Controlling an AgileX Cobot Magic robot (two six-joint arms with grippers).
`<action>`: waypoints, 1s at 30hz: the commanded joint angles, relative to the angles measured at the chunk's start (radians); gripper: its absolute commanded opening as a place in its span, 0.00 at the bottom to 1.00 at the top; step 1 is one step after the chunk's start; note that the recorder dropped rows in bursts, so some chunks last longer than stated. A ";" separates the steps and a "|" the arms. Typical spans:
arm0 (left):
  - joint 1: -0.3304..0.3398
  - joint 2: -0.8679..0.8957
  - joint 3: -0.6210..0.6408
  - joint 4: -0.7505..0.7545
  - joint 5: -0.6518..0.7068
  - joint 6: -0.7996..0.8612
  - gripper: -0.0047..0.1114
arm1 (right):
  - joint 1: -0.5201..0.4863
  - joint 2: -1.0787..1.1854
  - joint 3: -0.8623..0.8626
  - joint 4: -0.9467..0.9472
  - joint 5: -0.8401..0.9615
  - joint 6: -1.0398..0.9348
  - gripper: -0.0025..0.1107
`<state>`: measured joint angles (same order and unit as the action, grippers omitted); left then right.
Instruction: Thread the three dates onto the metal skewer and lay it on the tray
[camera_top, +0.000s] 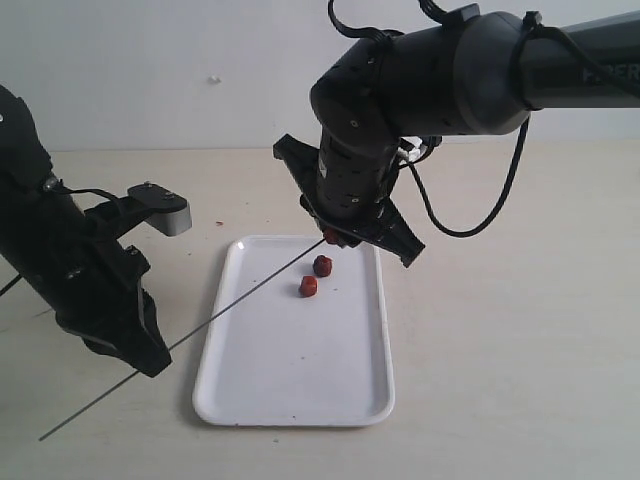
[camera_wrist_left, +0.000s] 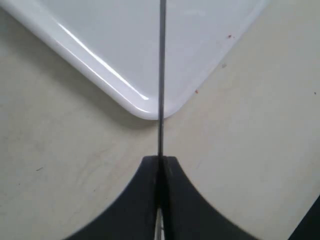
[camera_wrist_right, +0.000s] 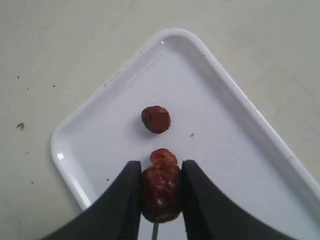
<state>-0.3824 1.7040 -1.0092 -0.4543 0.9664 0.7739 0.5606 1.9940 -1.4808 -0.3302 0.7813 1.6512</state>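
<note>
My left gripper (camera_top: 158, 358) is shut on the thin grey metal skewer (camera_top: 250, 290), left of the tray. The rod slants up over the white tray (camera_top: 300, 395) toward my right gripper (camera_top: 332, 238). In the left wrist view the skewer (camera_wrist_left: 161, 75) runs out from the closed fingers (camera_wrist_left: 172, 170) over the tray's corner (camera_wrist_left: 145, 107). My right gripper (camera_wrist_right: 161, 166) is shut on one reddish-brown date (camera_wrist_right: 160, 190) above the tray, and the skewer's tip (camera_wrist_right: 155, 231) meets its underside. The other two dates (camera_top: 322, 265) (camera_top: 309, 286) lie loose on the tray below, also seen as a date (camera_wrist_right: 156, 119) and a date (camera_wrist_right: 163, 155).
The tray's rim (camera_wrist_right: 75, 185) lies on a pale beige tabletop (camera_top: 500, 350). The skewer's rear end (camera_top: 45, 436) sticks out past my left arm toward the table's front left. A black cable (camera_top: 450, 225) loops beside the right arm.
</note>
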 joint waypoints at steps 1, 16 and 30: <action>-0.006 -0.003 -0.006 -0.013 -0.003 0.003 0.04 | 0.004 -0.015 -0.003 -0.002 0.000 -0.019 0.27; -0.006 -0.003 -0.006 -0.027 -0.003 -0.028 0.04 | 0.004 -0.015 -0.003 -0.007 -0.003 -0.030 0.27; -0.006 -0.003 -0.006 -0.049 -0.003 -0.031 0.04 | 0.004 -0.015 -0.003 -0.007 -0.010 -0.030 0.27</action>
<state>-0.3824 1.7040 -1.0092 -0.4807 0.9664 0.7514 0.5606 1.9940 -1.4808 -0.3278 0.7776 1.6336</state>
